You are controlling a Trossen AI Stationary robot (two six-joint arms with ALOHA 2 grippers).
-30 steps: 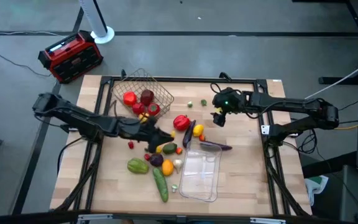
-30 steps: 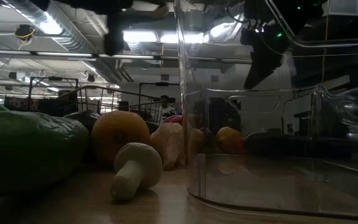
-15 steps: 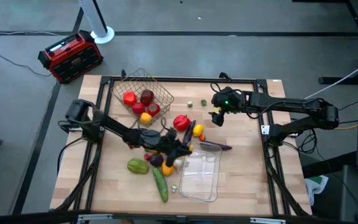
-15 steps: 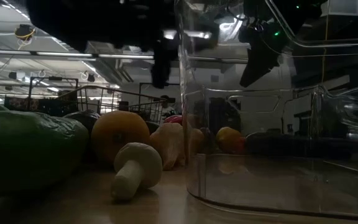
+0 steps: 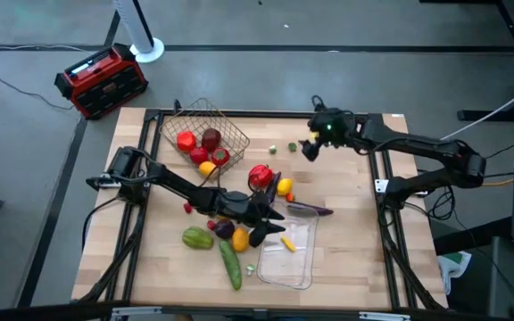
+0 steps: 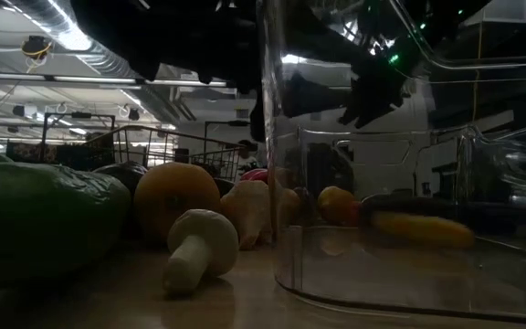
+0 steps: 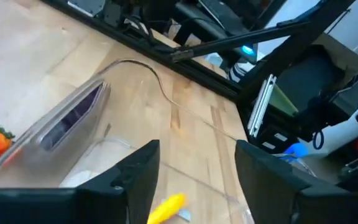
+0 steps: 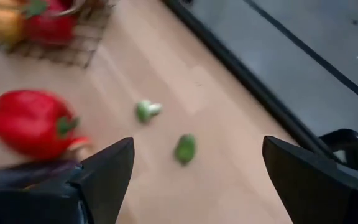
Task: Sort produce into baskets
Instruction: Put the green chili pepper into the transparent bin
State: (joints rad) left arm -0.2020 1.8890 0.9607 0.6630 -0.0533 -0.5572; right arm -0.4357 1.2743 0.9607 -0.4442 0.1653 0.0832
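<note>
A small yellow piece [image 5: 287, 242] is now lying in the clear tray [image 5: 298, 267], where the tray was bare half a second ago; it is also showing in the low view [image 6: 423, 228] and the left wrist view [image 7: 166, 208]. The left gripper [image 5: 270, 217] is now sitting over the tray's upper left edge, a bit further to the right than before. Its arm is stretching low across the table [image 5: 346, 259] from the left side, passing over the pile of produce in the middle. Its fingers [image 7: 135, 174] are partly open and are holding nothing. The right gripper [image 5: 310, 148] has gone up toward the top of the frame since the earlier picture. Its arm is reaching in from the right side, and it is hanging over bare wood near two little green bits [image 5: 292, 147]. Its fingers [image 8: 107, 171] are spread wide and are holding nothing. The red pepper [image 5: 260, 176] is lying in the middle of the frame, just above the left gripper. The wire basket [image 5: 230, 129] is sitting in the upper left of the table with red and yellow fruit inside it. A green cucumber [image 5: 230, 264] is lying to the left of the tray. A red-and-black box [image 5: 101, 80] is sitting on the floor in the upper left, but I cannot read any writing on it.
</note>
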